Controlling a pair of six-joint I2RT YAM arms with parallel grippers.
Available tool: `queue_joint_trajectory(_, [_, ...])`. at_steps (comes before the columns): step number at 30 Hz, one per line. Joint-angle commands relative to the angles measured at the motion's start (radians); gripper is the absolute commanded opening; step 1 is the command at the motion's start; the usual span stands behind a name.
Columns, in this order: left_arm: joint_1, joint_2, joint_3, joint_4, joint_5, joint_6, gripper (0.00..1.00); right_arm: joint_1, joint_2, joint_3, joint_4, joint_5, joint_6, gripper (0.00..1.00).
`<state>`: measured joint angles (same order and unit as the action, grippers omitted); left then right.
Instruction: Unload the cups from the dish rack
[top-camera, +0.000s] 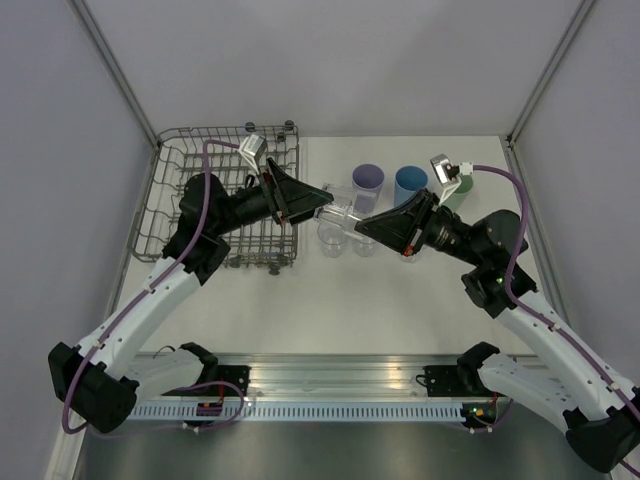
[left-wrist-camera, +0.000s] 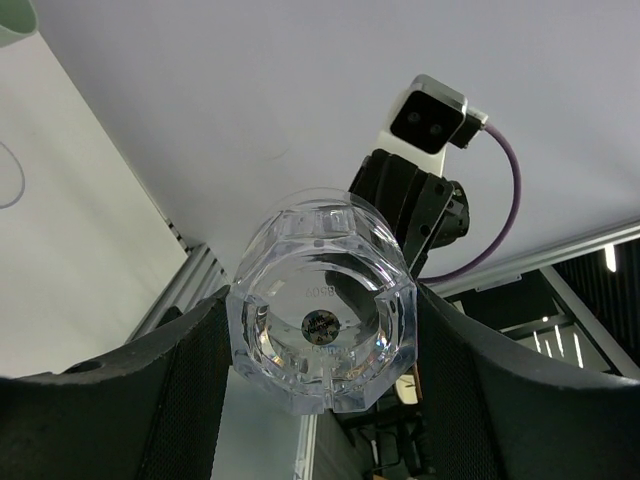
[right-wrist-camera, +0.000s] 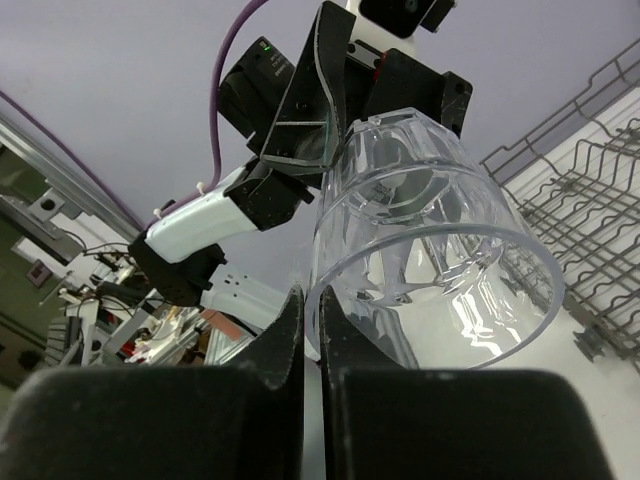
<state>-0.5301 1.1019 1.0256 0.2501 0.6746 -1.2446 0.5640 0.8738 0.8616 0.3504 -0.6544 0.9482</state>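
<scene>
Right pincer (right-wrist-camera: 310, 340) pinching clear cup (right-wrist-camera: 430, 240) rim | left pincer (left-wrist-camera: 320, 375) clamps base | cup axis horizontal, centre frame, mouth toward frame right

Bench (top-camera: 400, 300): white, flat surface, closed in by pale walls at the back and both sides.
Dish rack (top-camera: 158, 205): grey wire, standing on the far left part of the bench, near the back corner.
Lilac cup (top-camera: 367, 182): upright, mouth up, near the middle of the back edge.
Blue cup (top-camera: 409, 183): upright, just right of the lilac cup.
Green cup (top-camera: 455, 197): right of the blue cup, mostly hidden.
Clear cups (top-camera: 331, 240): standing just in front of the lilac cup, right of the rack; their number is unclear.
Rail (top-camera: 330, 385): metal strip along the near edge.
</scene>
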Motion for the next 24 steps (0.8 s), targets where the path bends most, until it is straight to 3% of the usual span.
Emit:
queue_joint_trajectory(1, [-0.013, 0.007, 0.070, -0.014, -0.021, 0.071, 0.02, 0.017, 0.004, 0.051, -0.011, -0.016, -0.040, 0.00])
queue_joint_trajectory(3, [-0.013, 0.010, 0.079, -0.046, -0.027, 0.091, 0.02, 0.016, -0.010, 0.063, -0.066, 0.010, -0.090, 0.00])
queue_joint_trajectory(6, [-0.013, 0.026, 0.114, -0.109, -0.030, 0.129, 0.18, 0.016, -0.035, 0.070, -0.113, 0.048, -0.129, 0.00])
queue_joint_trajectory(7, [-0.013, 0.035, 0.119, -0.109, -0.033, 0.131, 0.50, 0.017, -0.039, 0.071, -0.114, 0.048, -0.141, 0.00])
queue_joint_trajectory(9, [-0.011, 0.047, 0.123, -0.123, -0.040, 0.131, 0.71, 0.017, -0.041, 0.073, -0.122, 0.053, -0.147, 0.00])
queue_joint_trajectory(10, [-0.011, 0.059, 0.131, -0.127, -0.041, 0.134, 0.89, 0.016, -0.041, 0.073, -0.126, 0.058, -0.157, 0.00])
queue_joint_trajectory(11, [-0.011, 0.064, 0.134, -0.138, -0.046, 0.139, 0.99, 0.017, -0.042, 0.074, -0.149, 0.062, -0.167, 0.01])
queue_joint_trajectory(15, [-0.010, 0.075, 0.177, -0.241, -0.137, 0.215, 1.00, 0.017, -0.053, 0.114, -0.278, 0.145, -0.255, 0.00])
queue_joint_trajectory(22, [-0.005, 0.085, 0.228, -0.524, -0.568, 0.430, 1.00, 0.016, 0.000, 0.240, -0.701, 0.459, -0.440, 0.01])
queue_joint_trajectory(24, [-0.005, 0.081, 0.228, -0.564, -0.618, 0.456, 1.00, 0.017, 0.033, 0.290, -0.841, 0.544, -0.509, 0.00])
